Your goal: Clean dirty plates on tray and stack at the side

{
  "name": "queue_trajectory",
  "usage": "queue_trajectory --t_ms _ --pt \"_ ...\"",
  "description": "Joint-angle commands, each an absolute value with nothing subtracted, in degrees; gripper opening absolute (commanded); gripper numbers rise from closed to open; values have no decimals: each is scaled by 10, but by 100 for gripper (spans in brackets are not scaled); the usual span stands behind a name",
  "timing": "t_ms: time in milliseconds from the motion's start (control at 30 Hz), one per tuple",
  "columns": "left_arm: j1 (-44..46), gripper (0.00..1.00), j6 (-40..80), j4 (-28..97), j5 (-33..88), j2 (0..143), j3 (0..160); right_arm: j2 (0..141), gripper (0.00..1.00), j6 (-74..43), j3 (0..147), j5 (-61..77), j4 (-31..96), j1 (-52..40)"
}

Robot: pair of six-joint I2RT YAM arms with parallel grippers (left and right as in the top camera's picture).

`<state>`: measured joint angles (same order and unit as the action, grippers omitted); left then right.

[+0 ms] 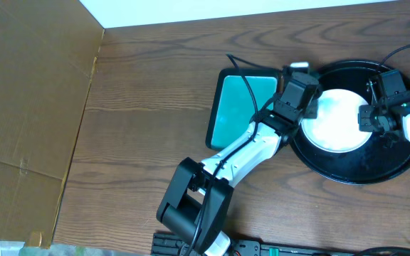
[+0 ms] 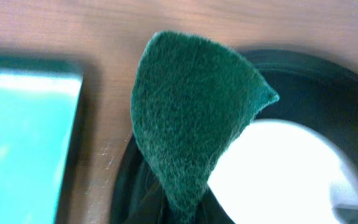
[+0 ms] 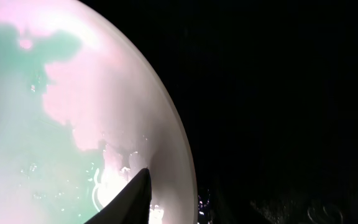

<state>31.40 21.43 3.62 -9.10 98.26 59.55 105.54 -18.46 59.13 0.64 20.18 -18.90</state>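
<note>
Between the left jaws and the right jaws, a plate (image 1: 337, 121), lying in a round tray (image 1: 376, 169) on the tabletop (image 1: 141, 107). Left jaws at the plate's left edge, right jaws at its right edge, with one fingertip (image 3: 129, 199) over the rim. Pinched in the left jaws, a scrub pad (image 2: 191, 112), reaching out ahead of them across the round tray's rim and over the plate's edge. Just left of the left jaws, beside the round tray, a rectangular tray (image 1: 237, 107) on the tabletop. Well off to the left of both jaws, a cardboard sheet (image 1: 27, 92).
</note>
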Motion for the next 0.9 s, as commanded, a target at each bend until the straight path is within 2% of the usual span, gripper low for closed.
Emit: queue_trajectory --t_ms 0,33,133,267,467,667,867 --pt "308 8 234 76 -90 984 597 1070 28 -184 591 7 199 -190" --pt "308 7 235 87 -90 984 597 1073 27 -184 591 7 197 -189" --pt "308 7 235 103 -90 982 597 1089 1 -184 591 7 189 -190" --pt "308 7 234 107 -90 966 597 1083 1 -178 591 3 189 -189" --pt "286 7 235 160 -91 903 597 1030 1 -102 608 -33 202 -197" --pt "197 7 235 235 -91 881 597 948 1 -10 623 -188 225 -241" --pt "112 7 235 244 -90 905 597 898 1 85 623 -363 211 -304"
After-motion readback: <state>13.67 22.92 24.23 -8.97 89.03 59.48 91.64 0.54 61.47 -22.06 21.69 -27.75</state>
